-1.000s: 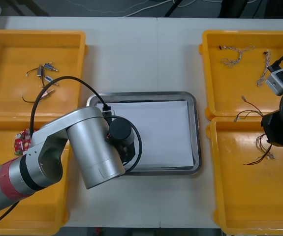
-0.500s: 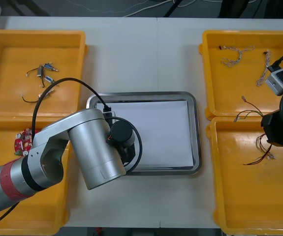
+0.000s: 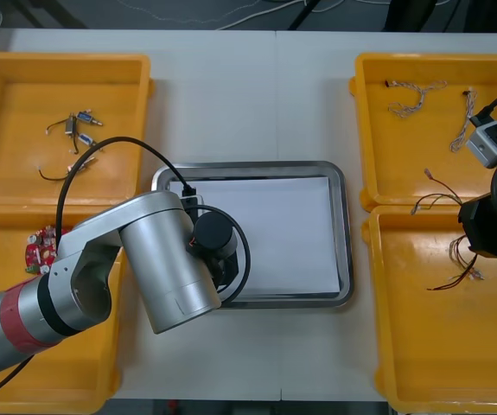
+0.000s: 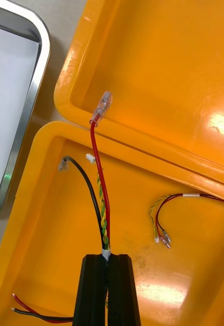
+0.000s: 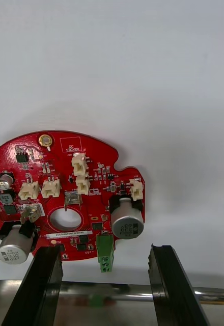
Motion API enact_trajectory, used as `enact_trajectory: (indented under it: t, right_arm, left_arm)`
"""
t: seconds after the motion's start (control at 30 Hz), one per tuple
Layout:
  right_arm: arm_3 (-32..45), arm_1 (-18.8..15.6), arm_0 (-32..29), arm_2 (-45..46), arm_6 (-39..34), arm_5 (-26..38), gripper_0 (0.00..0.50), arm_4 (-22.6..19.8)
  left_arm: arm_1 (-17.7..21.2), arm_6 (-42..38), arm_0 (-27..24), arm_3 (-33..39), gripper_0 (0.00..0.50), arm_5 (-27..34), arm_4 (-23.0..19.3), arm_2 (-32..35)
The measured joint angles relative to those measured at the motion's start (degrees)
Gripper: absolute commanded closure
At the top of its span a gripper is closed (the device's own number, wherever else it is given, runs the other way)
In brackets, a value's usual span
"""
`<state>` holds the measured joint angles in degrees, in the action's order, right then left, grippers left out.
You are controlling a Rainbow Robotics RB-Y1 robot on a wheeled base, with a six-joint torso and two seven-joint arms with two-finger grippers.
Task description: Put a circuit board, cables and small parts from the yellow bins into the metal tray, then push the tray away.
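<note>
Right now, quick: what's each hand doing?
Left hand: open, over the circuit board lying in the metal tray.
Right hand: shut on a red and yellow cable.

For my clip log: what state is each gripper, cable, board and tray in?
left gripper: open, over the metal tray
right gripper: shut on the red and yellow cable
circuit board: ungripped, flat on the tray's white inside
metal tray: between the yellow bins, not yet pushed
</note>
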<state>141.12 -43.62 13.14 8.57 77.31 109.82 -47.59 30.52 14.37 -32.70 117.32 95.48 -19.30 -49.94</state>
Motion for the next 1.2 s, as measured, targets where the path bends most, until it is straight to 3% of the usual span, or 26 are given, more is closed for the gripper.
enact_trajectory:
  t: [0.43, 0.67, 0.9, 1.2]
  right_arm:
    - [0.00, 0.00, 0.00, 0.00, 0.00, 0.00, 0.500, 0.00]
    - [0.00, 0.00, 0.15, -0.12, 0.00, 0.00, 0.500, 0.00]
    - [-0.01, 0.00, 1.96, -3.19, 0.00, 0.00, 0.500, -0.08]
    - [-0.01, 0.00, 7.88, -12.39, 0.00, 0.00, 0.500, -0.07]
  left_arm:
    - [0.88, 0.00, -0.11, 8.70, 0.000, 8.94, -8.86, 6.46]
    - [4.39, 0.00, -0.13, 12.80, 0.000, 10.10, -9.97, 9.58]
    - [8.00, 0.22, -0.87, 13.53, 0.000, 12.16, -14.82, 15.53]
    - [12.05, 11.08, -1.40, 13.60, 0.000, 14.00, -21.11, 24.32]
